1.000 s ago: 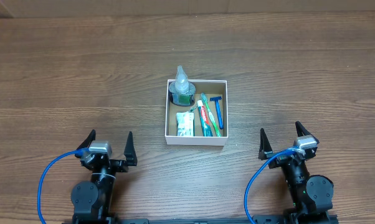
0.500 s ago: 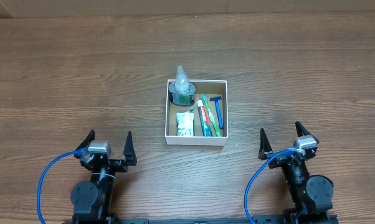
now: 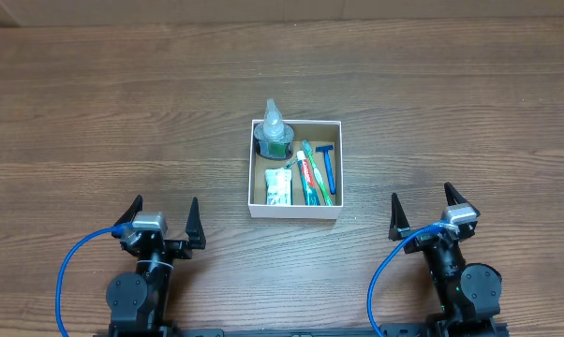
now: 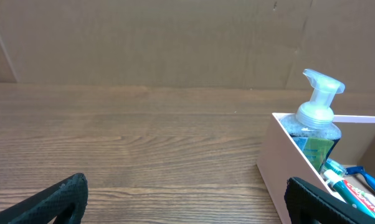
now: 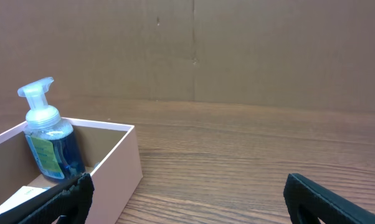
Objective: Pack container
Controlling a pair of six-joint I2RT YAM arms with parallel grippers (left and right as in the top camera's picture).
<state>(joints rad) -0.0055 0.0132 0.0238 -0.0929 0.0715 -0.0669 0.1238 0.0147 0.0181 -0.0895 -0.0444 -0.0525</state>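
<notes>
The container (image 3: 295, 214), a white square box with a brown inside, sits mid-table. In it stand a clear pump bottle (image 3: 274, 127) at the back left, a small white box (image 3: 278, 188), a toothpaste tube (image 3: 309, 175), a green toothbrush (image 3: 318, 173) and a blue razor (image 3: 328, 165). My left gripper (image 3: 164, 218) is open and empty near the front edge, left of the container. My right gripper (image 3: 423, 211) is open and empty, right of it. The left wrist view shows the container wall (image 4: 281, 165) and bottle (image 4: 315, 118). The right wrist view shows the container (image 5: 122, 165) and bottle (image 5: 46, 134).
The wooden table (image 3: 123, 112) runs to a brown cardboard backdrop (image 4: 144, 37) at the far edge. Blue cables (image 3: 71, 262) loop beside each arm base at the front.
</notes>
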